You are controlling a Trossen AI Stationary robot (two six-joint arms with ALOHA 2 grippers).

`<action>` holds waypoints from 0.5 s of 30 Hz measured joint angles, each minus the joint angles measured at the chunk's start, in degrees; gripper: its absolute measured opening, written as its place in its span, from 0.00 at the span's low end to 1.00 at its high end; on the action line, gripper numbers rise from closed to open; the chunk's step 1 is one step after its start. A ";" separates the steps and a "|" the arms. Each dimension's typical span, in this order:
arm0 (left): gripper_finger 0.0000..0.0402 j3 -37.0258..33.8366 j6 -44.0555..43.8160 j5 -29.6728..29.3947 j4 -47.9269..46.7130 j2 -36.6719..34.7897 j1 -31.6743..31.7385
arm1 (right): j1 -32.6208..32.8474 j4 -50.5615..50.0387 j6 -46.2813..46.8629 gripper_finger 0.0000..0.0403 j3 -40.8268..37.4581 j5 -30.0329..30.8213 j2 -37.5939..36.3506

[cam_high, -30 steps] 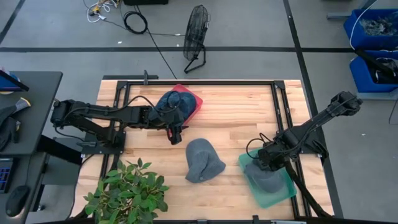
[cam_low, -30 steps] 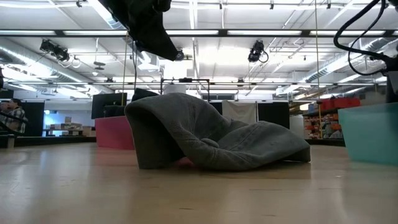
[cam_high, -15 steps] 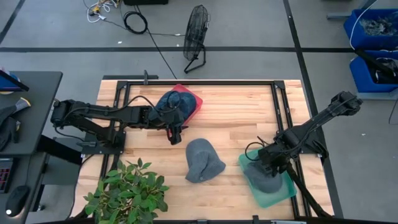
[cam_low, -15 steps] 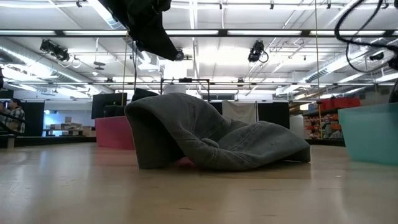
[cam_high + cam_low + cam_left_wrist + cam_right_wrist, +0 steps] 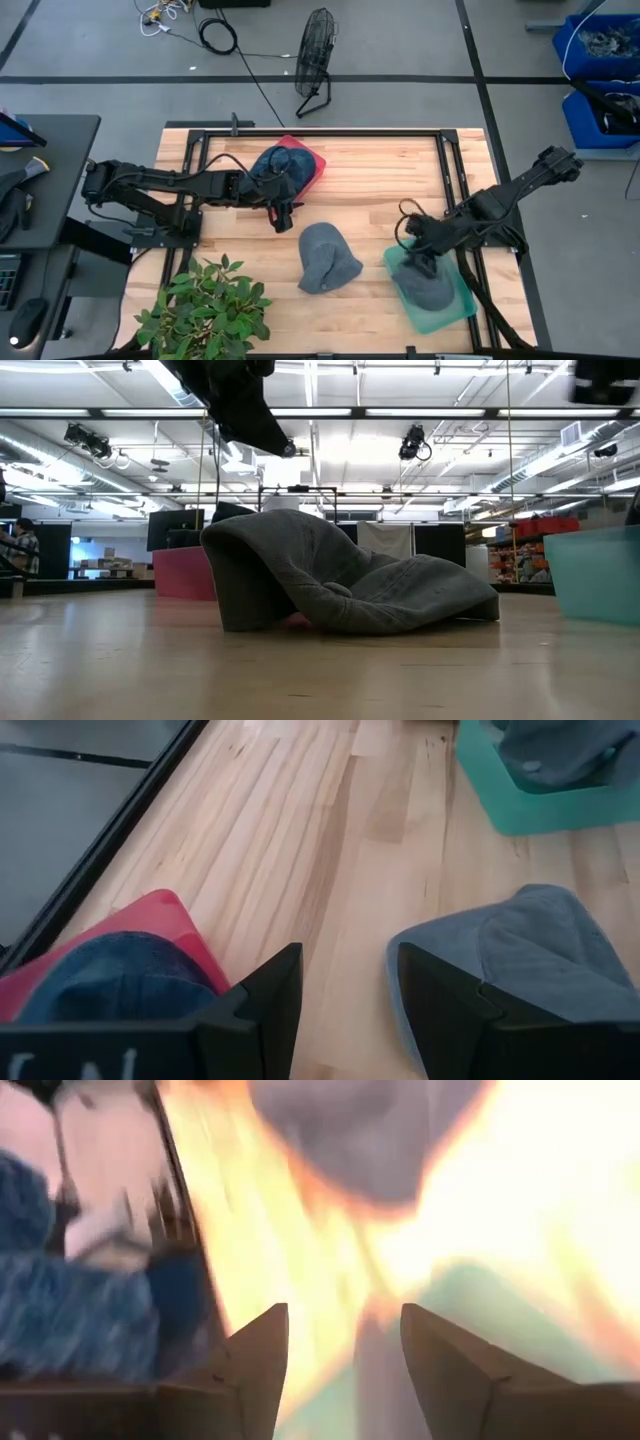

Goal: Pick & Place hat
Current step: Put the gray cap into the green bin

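Right gripper (image 5: 418, 243): fingers spread, above the teal plastic tray (image 5: 458, 305) holding a soft grey hat (image 5: 428, 287).
Left gripper (image 5: 283, 221): fingers parted, beside the red tray (image 5: 309, 162) with a blue hat (image 5: 272, 165).
Table centre: a second grey hat (image 5: 326, 258) on the pale wooden tabletop (image 5: 380, 190).

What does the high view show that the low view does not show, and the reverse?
Only the high view shows the potted plant, the blue hat in the red bin, the grey hat in the teal bin and the right gripper above it. Only the low view shows the room's ceiling lights and how the middle grey hat bulges upward. Both show that hat, the wooden table, and both bins.
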 joint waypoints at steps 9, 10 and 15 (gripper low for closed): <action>0.42 0.02 -5.03 2.86 -0.03 0.00 0.00 | -0.50 5.17 -32.10 0.49 0.00 21.92 2.05; 0.42 0.02 -5.03 2.84 0.15 0.00 0.00 | -1.18 5.17 -33.66 0.49 -0.08 23.16 2.75; 0.42 0.02 -5.01 2.81 0.76 0.00 0.04 | -6.39 8.50 -38.44 0.49 -0.14 22.55 8.34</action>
